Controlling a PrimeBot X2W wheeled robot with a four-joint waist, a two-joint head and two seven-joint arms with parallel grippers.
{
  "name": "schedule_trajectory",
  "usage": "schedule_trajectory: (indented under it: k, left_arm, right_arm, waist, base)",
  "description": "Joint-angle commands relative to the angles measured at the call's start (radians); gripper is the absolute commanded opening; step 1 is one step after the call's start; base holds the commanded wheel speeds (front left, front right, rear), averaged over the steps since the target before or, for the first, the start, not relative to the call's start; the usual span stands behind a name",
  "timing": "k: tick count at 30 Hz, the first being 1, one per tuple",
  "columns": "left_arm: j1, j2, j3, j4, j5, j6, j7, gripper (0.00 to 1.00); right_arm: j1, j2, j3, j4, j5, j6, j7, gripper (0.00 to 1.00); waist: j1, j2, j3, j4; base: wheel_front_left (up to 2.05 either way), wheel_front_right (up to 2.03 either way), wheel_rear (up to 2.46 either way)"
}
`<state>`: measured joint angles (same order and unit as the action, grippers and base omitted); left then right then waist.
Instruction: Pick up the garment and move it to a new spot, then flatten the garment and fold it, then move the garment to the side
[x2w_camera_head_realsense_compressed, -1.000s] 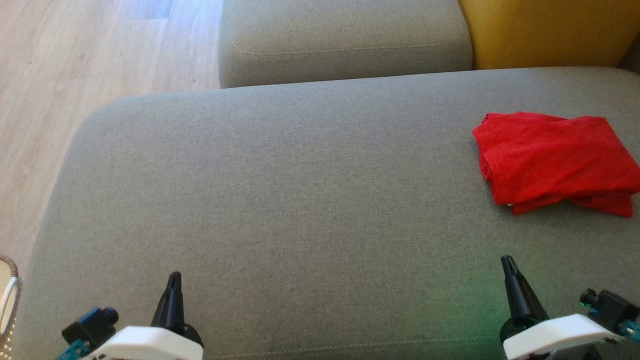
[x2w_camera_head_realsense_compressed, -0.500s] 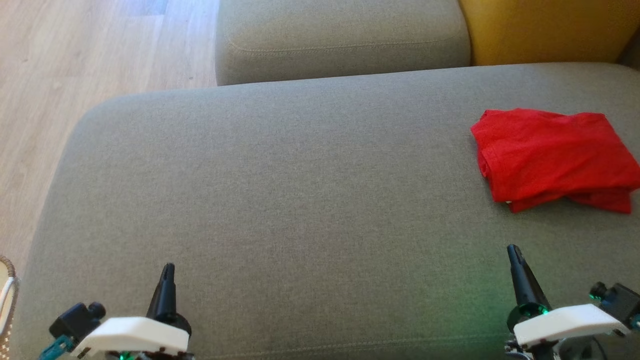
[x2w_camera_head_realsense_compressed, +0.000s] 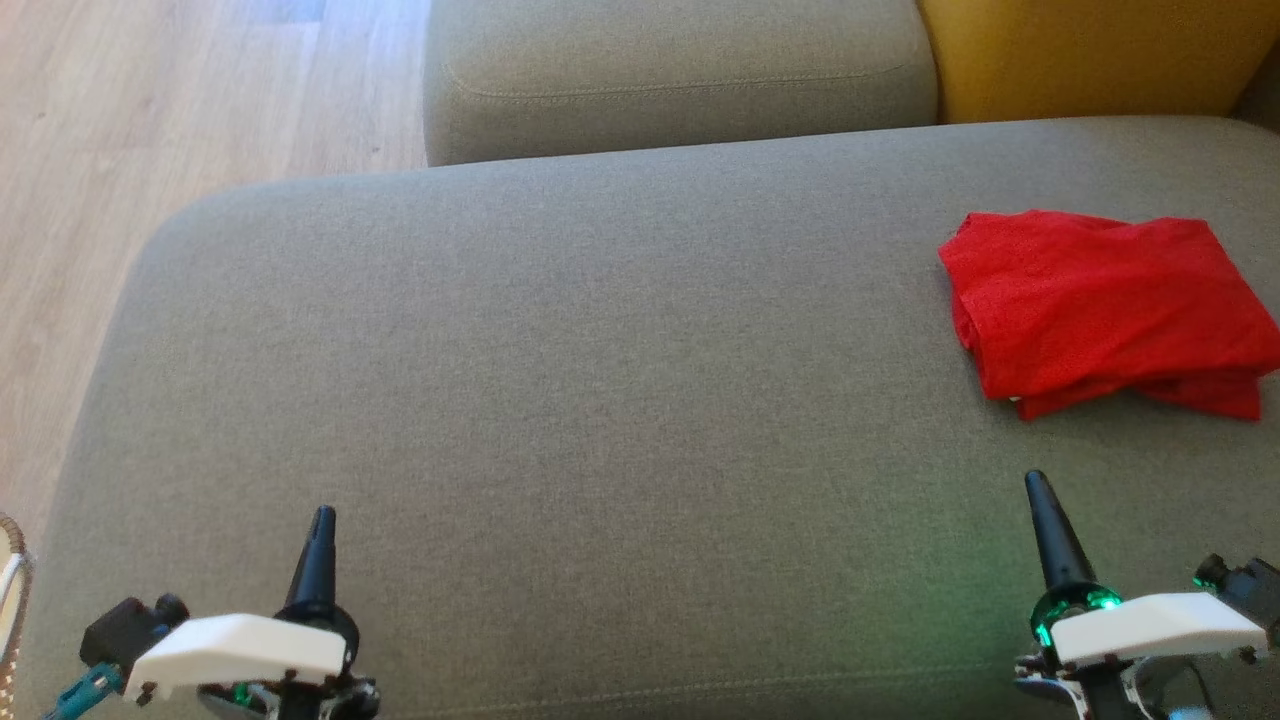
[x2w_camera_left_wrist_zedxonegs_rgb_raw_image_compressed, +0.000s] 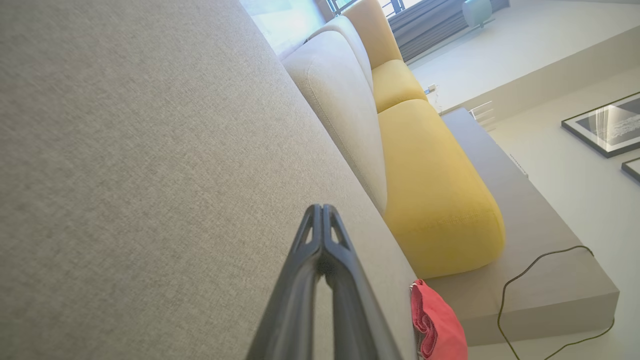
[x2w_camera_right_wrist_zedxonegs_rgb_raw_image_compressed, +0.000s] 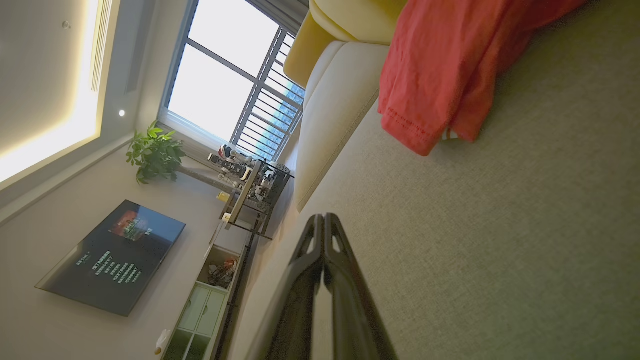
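Observation:
The garment (x2w_camera_head_realsense_compressed: 1105, 310), a red cloth folded into a rough rectangle, lies on the grey sofa seat (x2w_camera_head_realsense_compressed: 600, 380) at its far right. It also appears as a red bundle, the garment (x2w_camera_left_wrist_zedxonegs_rgb_raw_image_compressed: 437, 325), low in the left wrist view and as the garment (x2w_camera_right_wrist_zedxonegs_rgb_raw_image_compressed: 445, 70) at the top of the right wrist view. My left gripper (x2w_camera_head_realsense_compressed: 322, 520) is shut and empty near the seat's front left. My right gripper (x2w_camera_head_realsense_compressed: 1036, 485) is shut and empty at the front right, a short way in front of the garment. In the wrist views the left gripper (x2w_camera_left_wrist_zedxonegs_rgb_raw_image_compressed: 322, 210) and right gripper (x2w_camera_right_wrist_zedxonegs_rgb_raw_image_compressed: 324, 219) show their fingertips pressed together.
A grey cushion (x2w_camera_head_realsense_compressed: 680, 70) and a yellow cushion (x2w_camera_head_realsense_compressed: 1090, 50) sit behind the seat. Wooden floor (x2w_camera_head_realsense_compressed: 150, 120) runs along the left. A woven basket rim (x2w_camera_head_realsense_compressed: 10, 600) shows at the lower left edge. A dark cable (x2w_camera_left_wrist_zedxonegs_rgb_raw_image_compressed: 550, 295) trails over the grey sofa back.
Both grippers have crept forward over the seat, still shut. The whole head view has shifted slightly, so the camera moved. The garment lies as before.

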<state>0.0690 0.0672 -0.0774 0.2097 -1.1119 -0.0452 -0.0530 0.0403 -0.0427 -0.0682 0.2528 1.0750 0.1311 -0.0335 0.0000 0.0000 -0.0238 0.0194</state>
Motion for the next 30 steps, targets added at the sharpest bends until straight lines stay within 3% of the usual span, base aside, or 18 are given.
schedule_trajectory:
  k: [1, 30]
  left_arm:
    - [-0.063, 0.018, 0.037, -0.024, -0.036, -0.01, 0.009, 0.0]
    - [-0.137, 0.016, 0.111, 0.015, -0.371, -0.061, 0.091, 0.0]
  right_arm:
    - [-0.059, -0.019, 0.006, -0.029, 0.038, 0.0, 0.01, 0.0]
    - [-0.118, -0.02, -0.017, -0.016, 0.382, 0.0, 0.093, 0.0]
  waist:
    - [0.0, 0.0, 0.001, -0.001]
    - [0.0, 0.0, 0.019, -0.013]
  base:
    - [0.0, 0.0, 0.0]
    - [0.0, 0.0, 0.0]
